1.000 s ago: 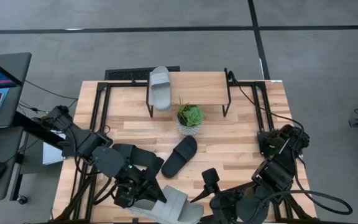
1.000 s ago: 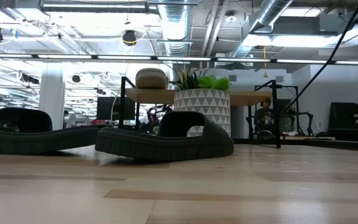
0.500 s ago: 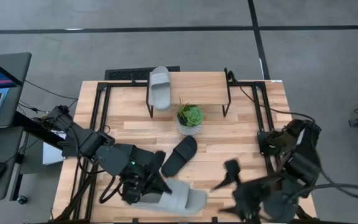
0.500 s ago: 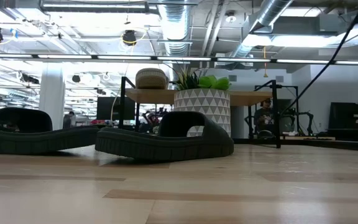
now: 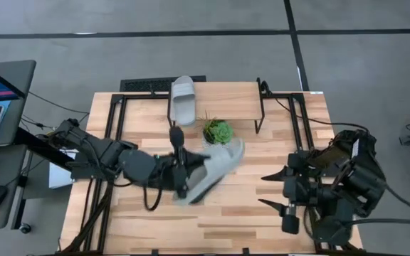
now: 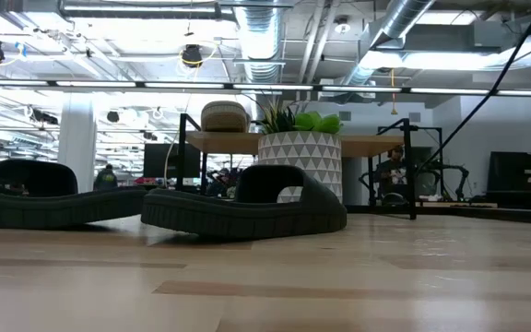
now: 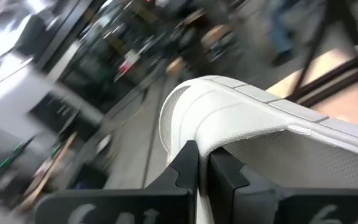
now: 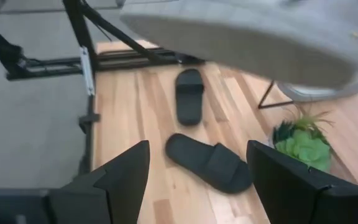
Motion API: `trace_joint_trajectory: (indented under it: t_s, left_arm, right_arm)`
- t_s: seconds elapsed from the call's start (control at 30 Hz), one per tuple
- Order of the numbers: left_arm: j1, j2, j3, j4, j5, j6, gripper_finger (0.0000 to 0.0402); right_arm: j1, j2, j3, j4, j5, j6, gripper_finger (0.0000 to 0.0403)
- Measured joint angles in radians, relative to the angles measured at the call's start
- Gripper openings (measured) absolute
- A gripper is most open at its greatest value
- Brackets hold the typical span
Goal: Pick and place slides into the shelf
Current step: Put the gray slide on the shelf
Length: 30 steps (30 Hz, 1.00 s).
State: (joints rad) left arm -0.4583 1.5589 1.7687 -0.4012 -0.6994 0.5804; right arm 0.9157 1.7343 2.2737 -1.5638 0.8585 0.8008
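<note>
- My left gripper point(image 5: 180, 165) is clamped on a light grey open-toe slide with a wide strap point(image 5: 216, 167), my dark fingers point(image 7: 185, 169) pinching its rim; it hangs tilted above mid-table.
- At twelve o'clock from that slide, just beside it, stands the small green plant in a patterned white pot point(image 5: 218, 134).
- Further toward twelve o'clock sits the low shelf of light wood plank on thin black legs point(image 5: 233, 92), with a second light grey slide point(image 5: 184, 99) on its left end.
- My right gripper point(image 5: 276, 190) waits at three o'clock near the table's right edge, fingers spread wide.
- Two black slides point(image 8: 210, 162) point(image 8: 189, 94) lie on the wooden tabletop point(image 5: 262, 149), seen from my right wrist.
</note>
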Motion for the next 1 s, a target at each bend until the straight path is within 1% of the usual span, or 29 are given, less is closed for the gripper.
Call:
trace_joint_trajectory:
  t_s: [0.17, 0.27, 0.4, 0.67, 0.77, 0.83, 0.9, 0.93, 1.0]
  left_arm:
    - [0.073, 0.0, 0.0, -0.02, -0.084, 0.0, 0.0]
    - [0.119, 0.0, 0.0, -0.053, -0.124, 0.001, 0.0]
    - [0.186, 0.003, 0.0, -0.104, -0.139, 0.002, 0.0]
    - [0.294, 0.067, 0.001, -0.106, -0.21, 0.076, 0.0]
    - [0.33, 0.089, -0.001, -0.106, -0.201, 0.077, 0.0]
    - [0.356, 0.117, 0.002, -0.04, -0.215, 0.087, 0.0]
    - [0.373, 0.131, 0.0, -0.022, -0.224, 0.115, 0.0]
    - [0.382, 0.145, 0.0, 0.017, -0.231, 0.142, 0.0]
    - [0.398, 0.168, 0.002, 0.074, -0.235, 0.179, 0.0]
  right_arm:
    - [-0.031, 0.001, -0.066, -0.009, -0.034, 0.019, 0.026]
    - [-0.045, 0.005, -0.126, -0.007, -0.078, 0.044, 0.026]
    - [-0.072, 0.005, -0.217, -0.007, -0.109, 0.093, 0.026]
    - [-0.119, 0.005, -0.392, -0.007, -0.155, 0.255, 0.026]
    - [-0.127, 0.005, -0.446, -0.007, -0.155, 0.329, 0.026]
    - [-0.129, 0.005, -0.48, -0.008, -0.155, 0.385, 0.026]
    - [-0.131, 0.005, -0.507, -0.007, -0.156, 0.426, 0.026]
    - [-0.133, 0.004, -0.522, -0.005, -0.158, 0.448, 0.026]
    - [-0.133, 0.005, -0.549, -0.008, -0.186, 0.488, 0.026]
